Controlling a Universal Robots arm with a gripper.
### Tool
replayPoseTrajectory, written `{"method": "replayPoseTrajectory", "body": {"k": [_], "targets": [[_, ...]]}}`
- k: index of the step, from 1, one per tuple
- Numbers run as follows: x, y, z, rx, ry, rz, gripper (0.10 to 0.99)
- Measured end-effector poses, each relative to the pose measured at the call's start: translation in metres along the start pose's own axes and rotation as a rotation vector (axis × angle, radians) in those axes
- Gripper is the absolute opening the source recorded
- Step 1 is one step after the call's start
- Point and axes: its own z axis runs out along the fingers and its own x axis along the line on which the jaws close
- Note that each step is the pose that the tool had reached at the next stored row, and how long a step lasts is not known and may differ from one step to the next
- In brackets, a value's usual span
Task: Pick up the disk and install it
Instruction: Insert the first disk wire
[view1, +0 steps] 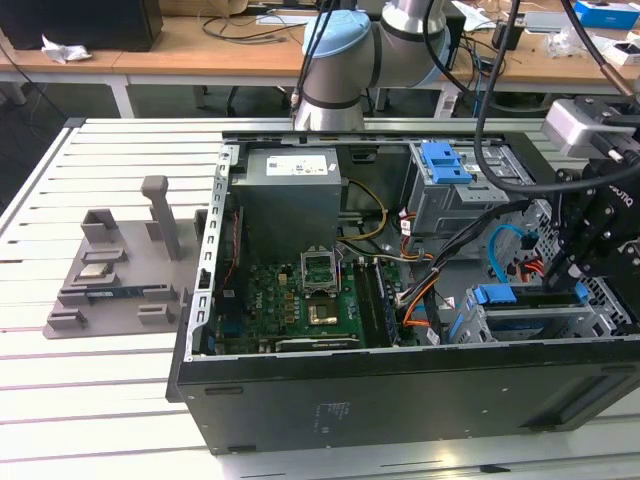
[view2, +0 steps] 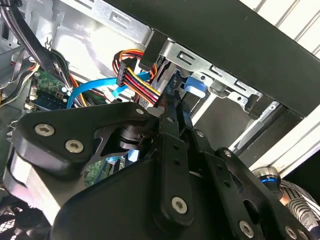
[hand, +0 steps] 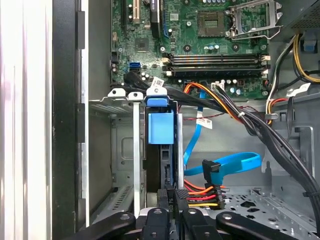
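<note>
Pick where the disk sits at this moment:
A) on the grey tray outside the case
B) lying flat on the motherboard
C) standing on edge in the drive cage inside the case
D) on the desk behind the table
C: in the first wrist view the disk, with its blue bracket, stands on edge in a slot of the drive cage, with the gripper right at its near end; the exterior view shows it in the case.

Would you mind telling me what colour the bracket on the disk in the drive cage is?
Blue. The bracket shows best in the first wrist view.
</note>
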Motion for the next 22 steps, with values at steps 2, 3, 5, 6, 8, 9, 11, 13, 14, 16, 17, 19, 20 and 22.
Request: {"method": "replayPoseTrajectory", "body": {"k": [2,3,5,6,8,9,11,13,14,16,17,19,20,22], "targets": [[0.0,0.0,0.0002,0.0,-0.0123,-0.001,0.169],[0.0,0.0,0.0002,0.0,-0.0166,-0.001,0.169],[0.0007,0.0,0.0004,0.0,-0.0192,-0.001,0.169],[0.0013,-0.0001,0.0005,0.0,-0.0193,-0.001,0.169],[0.0024,-0.0001,0.0005,0.0,-0.0193,-0.001,0.169],[0.0028,-0.0001,0.0005,0.0,-0.0191,-0.001,0.169],[0.0032,0.0001,0.0003,0.001,-0.0194,-0.001,0.169],[0.0033,0.0001,-0.0004,0.001,-0.0196,-0.001,0.169],[0.0034,0.0001,-0.0009,0.001,-0.0193,-0.001,0.169],[0.0047,0.0001,-0.001,0.001,-0.0196,-0.001,0.169],[0.005,0.0001,-0.0009,0.001,-0.0197,-0.001,0.169],[0.0052,0.0,-0.0003,0.001,-0.0204,-0.001,0.169],[0.0052,0.0,0.0002,0.001,-0.0235,-0.001,0.169],[0.0052,0.0001,0.0004,0.001,-0.0303,-0.001,0.169]]}}
